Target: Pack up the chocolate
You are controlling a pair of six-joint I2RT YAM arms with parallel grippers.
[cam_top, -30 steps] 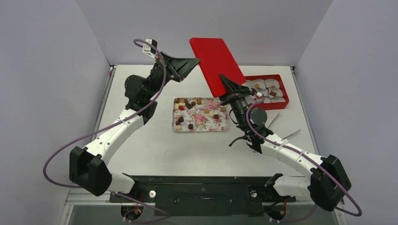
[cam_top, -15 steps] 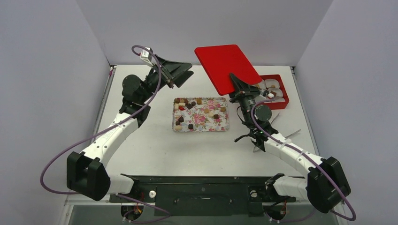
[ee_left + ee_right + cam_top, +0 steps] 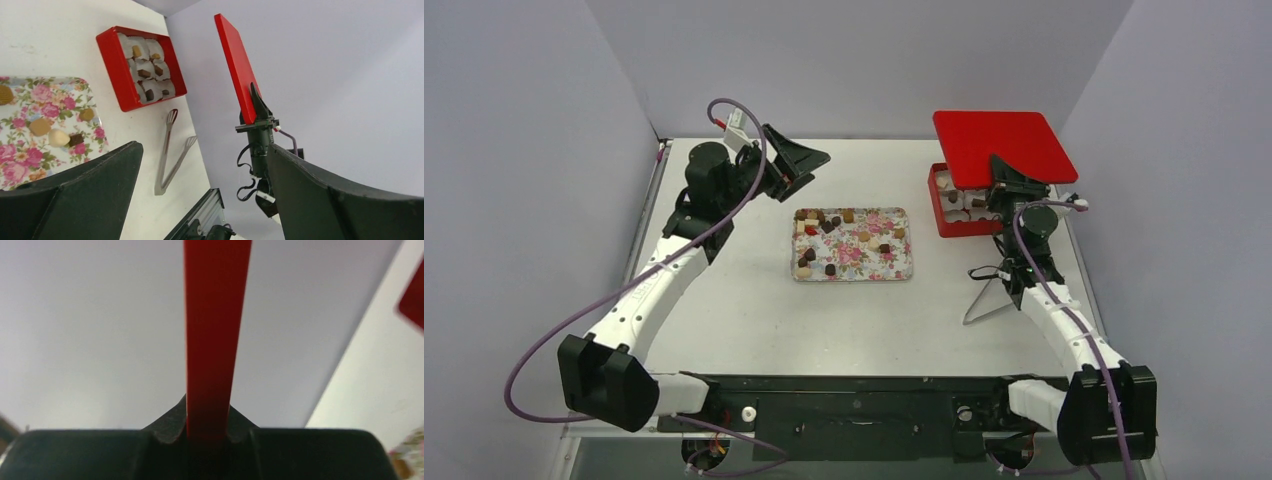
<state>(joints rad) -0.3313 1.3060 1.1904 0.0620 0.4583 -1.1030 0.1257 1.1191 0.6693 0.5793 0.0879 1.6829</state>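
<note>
Several pieces of chocolate, dark brown, tan and cream, lie scattered on the flower-patterned tray. More chocolate sits in white paper cups inside the red box. My right gripper is shut on the near edge of the flat red lid, held above the box and hiding the back part of it. In the right wrist view the lid runs edge-on between the jaws of the right gripper. My left gripper hangs open and empty over the table's back left, as the left wrist view confirms.
Metal tongs lie on the table near the right arm, in front of the box; they also show in the left wrist view. Grey walls close in the back and both sides.
My left gripper let go of the red lid, opened and drew back to the left. The right arm swung the lid to the right, from beside the tray to above the red box.
</note>
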